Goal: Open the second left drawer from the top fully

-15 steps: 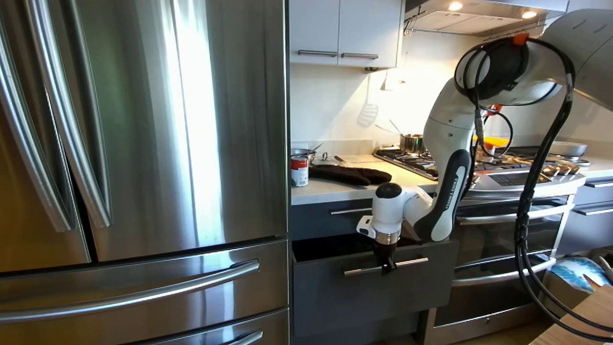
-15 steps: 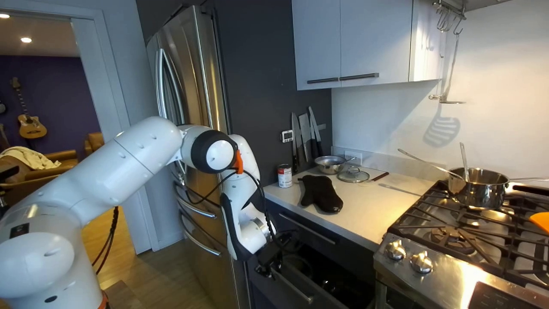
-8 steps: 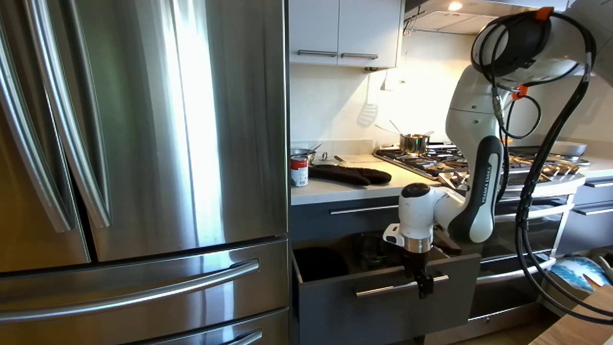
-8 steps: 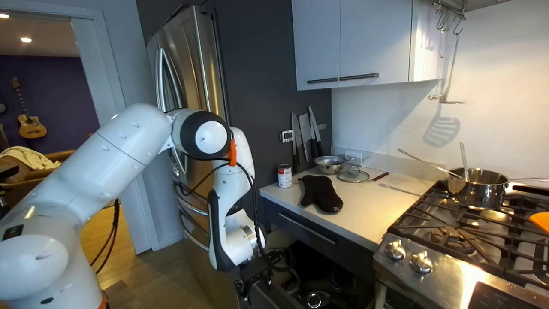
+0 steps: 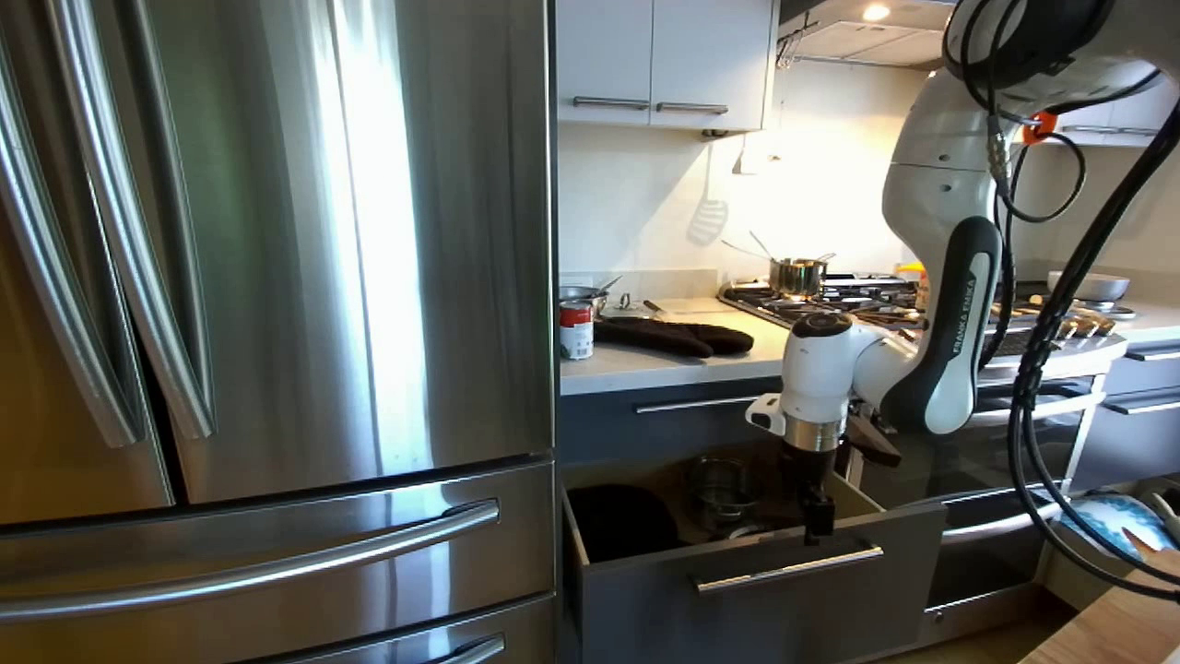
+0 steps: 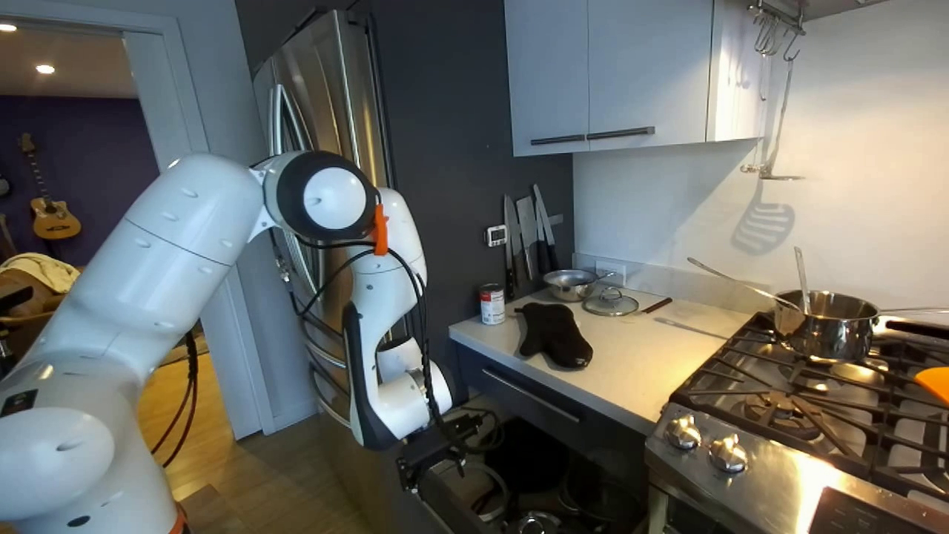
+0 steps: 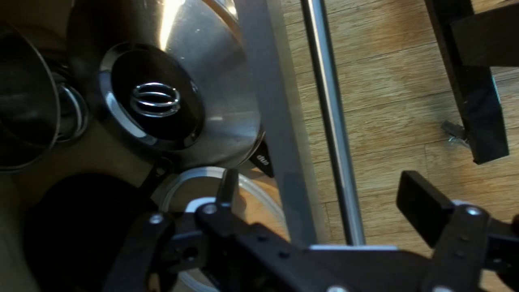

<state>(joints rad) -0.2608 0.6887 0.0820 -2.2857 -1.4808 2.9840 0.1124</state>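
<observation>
The second left drawer from the top [image 5: 756,618] stands far out of its cabinet, its dark grey front facing the room. Its slim silver handle [image 5: 789,569] is free of my fingers. Pots, lids and dark pans lie inside, seen best in the wrist view, where a steel lid [image 7: 219,81] rests close behind the front panel. My gripper [image 7: 324,194] is open wide, one finger over the drawer's inside and the other beyond the handle bar [image 7: 332,101], nothing between them. In an exterior view the fingertips hang just above the handle. The drawer front is mostly hidden in the exterior view from the arm's side.
Above, the shallower top drawer [image 5: 604,429] is closed under the counter [image 6: 630,356], which holds a can and a black mitt. A steel fridge [image 5: 277,277] flanks the drawers, the oven range [image 6: 756,445] the opposite side. A wooden tabletop [image 5: 1125,618] juts in.
The drawer has come much farther out, exposing its contents. My gripper has travelled outward with it, let go of the handle, opened and risen a little above it.
</observation>
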